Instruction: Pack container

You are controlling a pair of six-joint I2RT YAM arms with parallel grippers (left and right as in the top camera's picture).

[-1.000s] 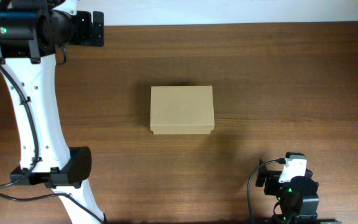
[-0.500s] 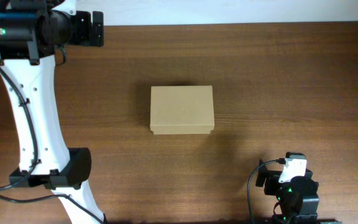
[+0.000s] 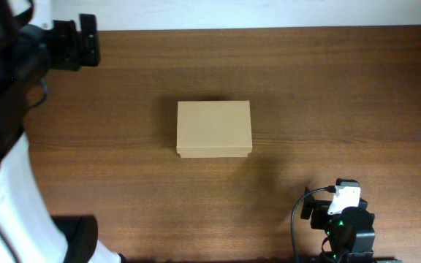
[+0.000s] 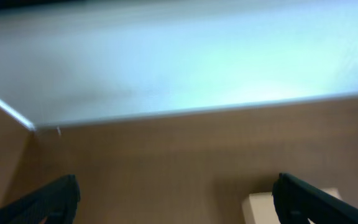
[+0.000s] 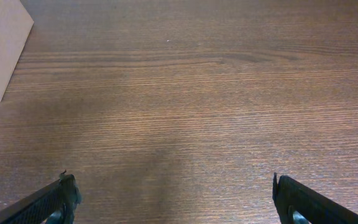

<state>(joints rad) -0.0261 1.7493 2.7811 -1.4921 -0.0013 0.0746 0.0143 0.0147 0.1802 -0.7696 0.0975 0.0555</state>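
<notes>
I have the wooden table [image 3: 342, 88] spanning my view. The left arm [image 3: 6, 131] looms blurred down the left edge, and the left gripper [image 4: 176, 202] is at the far-left corner, its fingers spread wide and empty. The container [image 3: 214, 129] sits mid-table with its lid closed, well apart from both arms. At the near right, the right gripper [image 5: 173, 202] is wide open over wood, holding nothing.

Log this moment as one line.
container: lid shut, mid-table, untouched | left gripper: open, empty, apart from container | right gripper: open, empty, above table
</notes>
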